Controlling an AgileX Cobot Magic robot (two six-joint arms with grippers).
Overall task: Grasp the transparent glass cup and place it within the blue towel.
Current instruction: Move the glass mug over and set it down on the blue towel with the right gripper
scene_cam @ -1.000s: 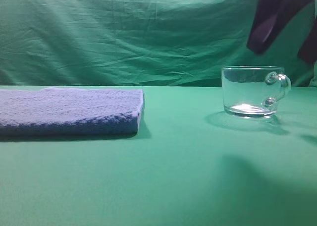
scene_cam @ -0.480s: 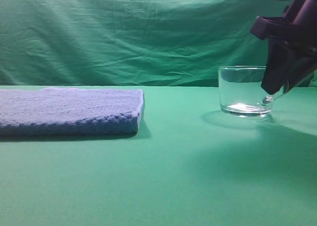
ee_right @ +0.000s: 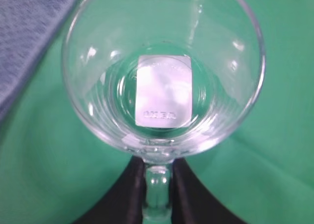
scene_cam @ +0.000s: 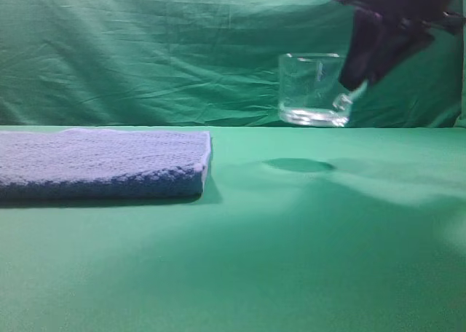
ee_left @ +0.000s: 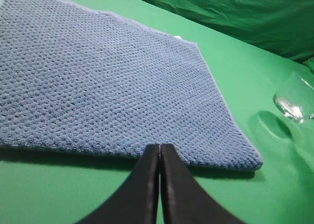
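I am holding the glass cup (scene_cam: 311,89) by its handle in my closed right gripper (ee_right: 157,192), above the table (scene_cam: 291,259), right of the blue towel (scene_cam: 102,163).

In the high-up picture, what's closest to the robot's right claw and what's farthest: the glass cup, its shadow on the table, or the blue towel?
From the right gripper:
1. The transparent glass cup, held by its handle in the air, just left of the gripper.
2. The cup's shadow, on the green table below.
3. The blue towel, flat at the far left.
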